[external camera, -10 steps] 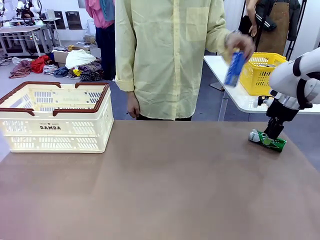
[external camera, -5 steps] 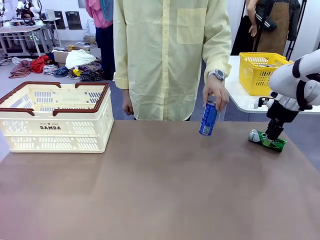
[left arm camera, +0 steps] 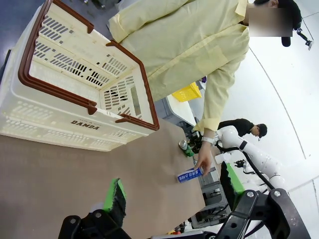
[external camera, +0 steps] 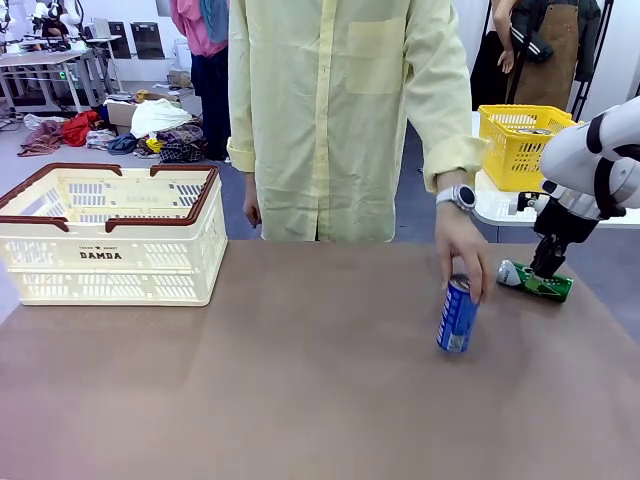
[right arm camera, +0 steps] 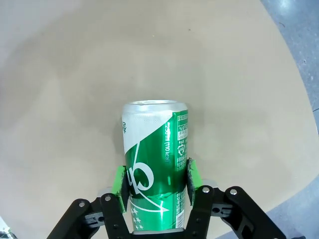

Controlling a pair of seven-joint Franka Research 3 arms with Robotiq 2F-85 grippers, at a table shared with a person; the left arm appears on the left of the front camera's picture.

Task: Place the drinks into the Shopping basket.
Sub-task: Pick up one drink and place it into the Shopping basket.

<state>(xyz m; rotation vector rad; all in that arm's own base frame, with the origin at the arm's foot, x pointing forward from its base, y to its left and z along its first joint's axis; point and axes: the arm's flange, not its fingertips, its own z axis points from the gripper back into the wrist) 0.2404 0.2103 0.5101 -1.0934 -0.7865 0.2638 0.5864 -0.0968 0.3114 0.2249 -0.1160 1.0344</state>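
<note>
Front view
- Right gripper (external camera: 546, 272): down on the green can (external camera: 535, 282), jaws pressed onto its body.
- Green can, axis: lies on its side on the table (external camera: 300, 380); long axis level, silver top toward the gripper's left.
- Blue can (external camera: 457, 316): near the right gripper, on its left; almost upright, silver top up, leaning a little.
- Person's hand (external camera: 463, 247): fingers on the blue can's top (probably setting it down within the arm's reach).
- Shopping basket (external camera: 110, 262): well apart, far to the gripper's left, nothing seen in it.

Left wrist view
- Left gripper (left arm camera: 173, 188): fingers spread wide, nothing between them.
- Basket: just ahead of the fingertips, open side up; the arm looks parked beside the drop-off.
- Cans: far beyond the fingertips, blue under the hand, green behind it.

Right wrist view
- Grip: green pads (right arm camera: 118, 181) pinch the green can across its width, near the base end.
- Axis: runs away from the wrist, between the fingers; silver top at the far end.
- Reason (judged): clamping across the narrow body suits a lying can, since its long axis is too long for the jaws.
</note>
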